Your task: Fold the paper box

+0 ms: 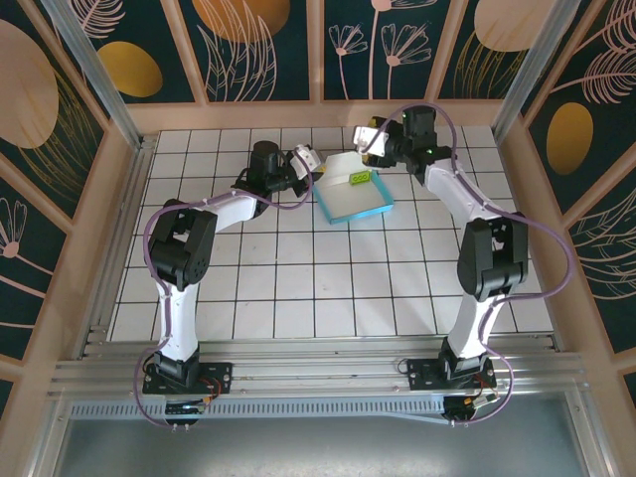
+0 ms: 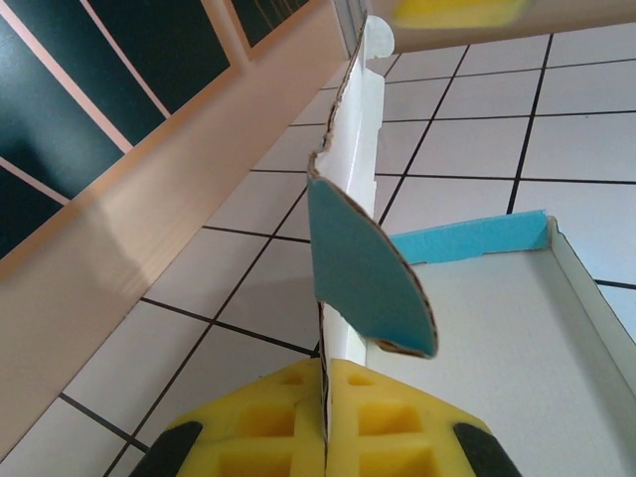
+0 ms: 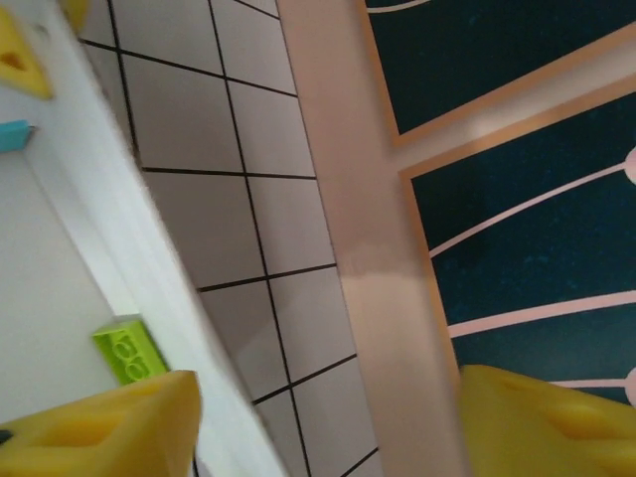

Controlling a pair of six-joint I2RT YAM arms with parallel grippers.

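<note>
So the paper box (image 1: 350, 199) sits toward 12 o'clock on the tiled table (image 1: 298, 288). It's half formed, with a white floor and a teal rim showing along its 3 and 6 o'clock sides. The left gripper (image 1: 306, 162) is at the box's 10 o'clock, yellow pads pinched tight on an upright side flap (image 2: 363, 288), which is white with teal curling off it. The right gripper (image 1: 370, 139) is at the box's 12 o'clock, fingers standing apart and gripping nothing. The blurry white box edge runs right by one finger (image 3: 99, 427). A small yellow-green slip (image 1: 359, 178) lies inside the box, around 1 o'clock.
</note>
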